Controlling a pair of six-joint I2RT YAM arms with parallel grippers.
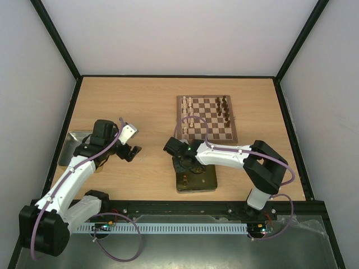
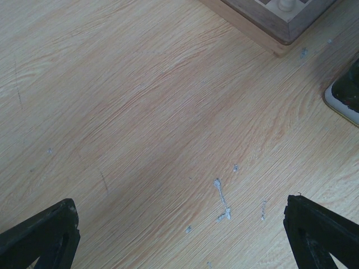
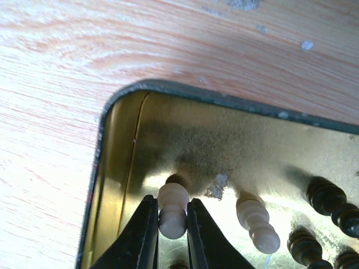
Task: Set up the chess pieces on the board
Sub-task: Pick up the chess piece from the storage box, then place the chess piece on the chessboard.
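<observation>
The chessboard [image 1: 206, 118] lies at the table's middle back, with cream pieces [image 1: 189, 111] along its left side and dark pieces [image 1: 223, 108] along its right. My right gripper [image 3: 173, 224] is down in the shiny gold tin [image 3: 120, 162] and shut on a cream pawn [image 3: 172, 208]. Another cream piece [image 3: 257, 222] and dark pieces [image 3: 331, 206] stand in the tin beside it. My left gripper [image 1: 131, 151] is open and empty above bare table; its fingertips [image 2: 42, 235] show at the lower corners of the left wrist view. A board corner [image 2: 280, 22] shows at that view's top.
The gold tin [image 1: 196, 176] sits in front of the board near the table's front edge. A grey metal tray [image 1: 73, 147] lies at the left edge, partly under the left arm. Black frame rails and white walls enclose the table.
</observation>
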